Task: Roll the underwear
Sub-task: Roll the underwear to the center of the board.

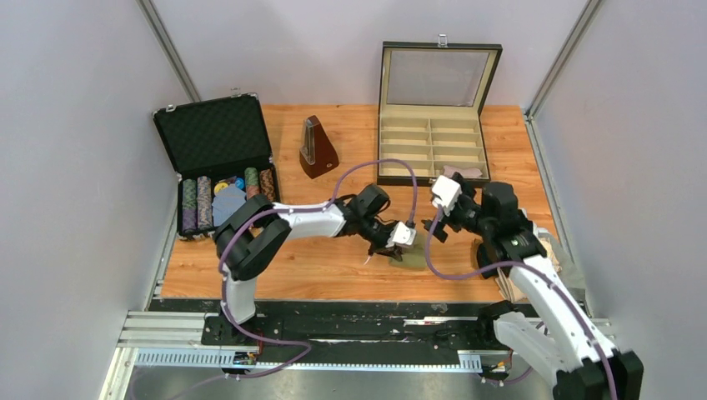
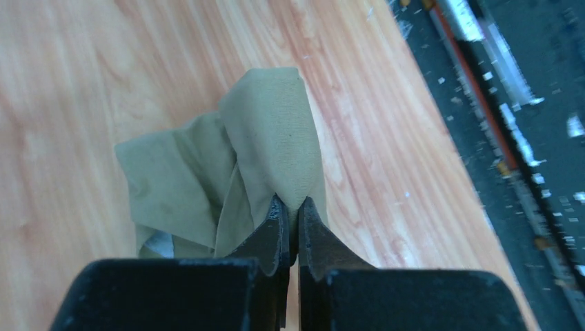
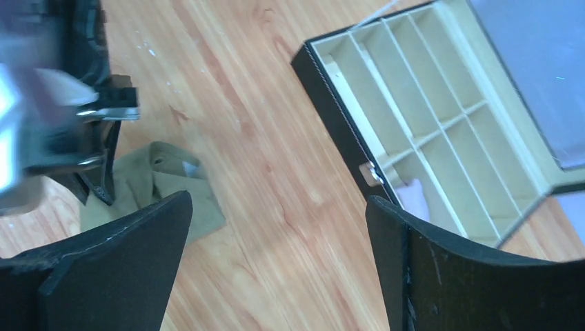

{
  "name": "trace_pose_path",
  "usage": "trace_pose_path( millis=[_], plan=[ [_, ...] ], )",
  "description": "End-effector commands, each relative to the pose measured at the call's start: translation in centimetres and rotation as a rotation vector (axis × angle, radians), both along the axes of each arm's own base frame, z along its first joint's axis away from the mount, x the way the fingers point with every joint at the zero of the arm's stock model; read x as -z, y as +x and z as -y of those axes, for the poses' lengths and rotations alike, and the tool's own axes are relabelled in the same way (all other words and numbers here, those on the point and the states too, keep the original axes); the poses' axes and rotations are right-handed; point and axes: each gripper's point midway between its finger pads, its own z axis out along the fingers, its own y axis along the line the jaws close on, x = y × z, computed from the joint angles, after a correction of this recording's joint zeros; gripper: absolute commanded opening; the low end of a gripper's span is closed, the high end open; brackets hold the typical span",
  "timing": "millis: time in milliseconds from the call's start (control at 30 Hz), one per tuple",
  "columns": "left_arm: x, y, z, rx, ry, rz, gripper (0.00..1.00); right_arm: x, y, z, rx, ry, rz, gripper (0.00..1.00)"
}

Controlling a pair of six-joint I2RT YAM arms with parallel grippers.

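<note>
The olive-khaki underwear (image 2: pixel 227 165) lies crumpled on the wooden table near its front edge; it also shows in the top view (image 1: pixel 411 259) and the right wrist view (image 3: pixel 162 186). My left gripper (image 2: pixel 290 207) is shut on a fold of the olive-khaki underwear, pinching it between the fingertips. In the top view the left gripper (image 1: pixel 398 247) sits right over the cloth. My right gripper (image 3: pixel 279 207) is open and empty, held above the bare table between the underwear and the compartment box; in the top view the right gripper (image 1: pixel 435 223) is just right of the left one.
An open black box with cream compartments (image 1: pixel 431 146) stands at the back right; a pale cloth lies in its near-right cell (image 3: pixel 414 196). A metronome (image 1: pixel 317 148) stands mid-back. An open case of poker chips (image 1: pixel 221 158) is at the left. A stack of things (image 1: pixel 542 250) lies behind the right arm.
</note>
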Motion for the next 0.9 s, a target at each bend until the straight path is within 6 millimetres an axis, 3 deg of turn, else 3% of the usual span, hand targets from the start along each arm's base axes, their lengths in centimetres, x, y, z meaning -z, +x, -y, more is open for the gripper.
trace_pose_path(
  millis=[0, 133, 200, 267, 467, 700, 867],
  plan=[
    [-0.6, -3.5, -1.3, 0.045, 0.128, -0.377, 0.0, 2.6, -1.0, 3.0, 0.165, -0.039, 0.013, 1.0],
    [-0.1, -3.1, -1.1, -0.038, 0.158, -0.559, 0.0, 4.6, -5.2, 1.6, 0.012, -0.018, -0.058, 0.98],
    [0.1, -2.9, -1.1, -0.07, 0.176, -0.648, 0.0, 5.2, -7.7, 0.5, -0.143, -0.026, -0.066, 0.89],
    [0.3, -2.4, -1.2, -0.117, 0.199, -0.752, 0.0, 5.6, -8.9, -0.1, -0.231, -0.032, -0.042, 0.8],
    [1.1, -1.1, -1.0, -0.209, 0.211, -0.929, 0.0, 6.9, -10.8, -1.7, -0.462, -0.106, 0.093, 0.53],
    [1.2, -0.2, -0.9, -0.239, 0.213, -1.066, 0.0, 8.8, -11.5, -3.5, -0.642, -0.172, 0.143, 0.49],
    [1.8, 0.4, -1.1, -0.266, 0.226, -1.116, 0.0, 9.7, -12.1, -4.8, -0.729, -0.201, 0.192, 0.52]
  ],
)
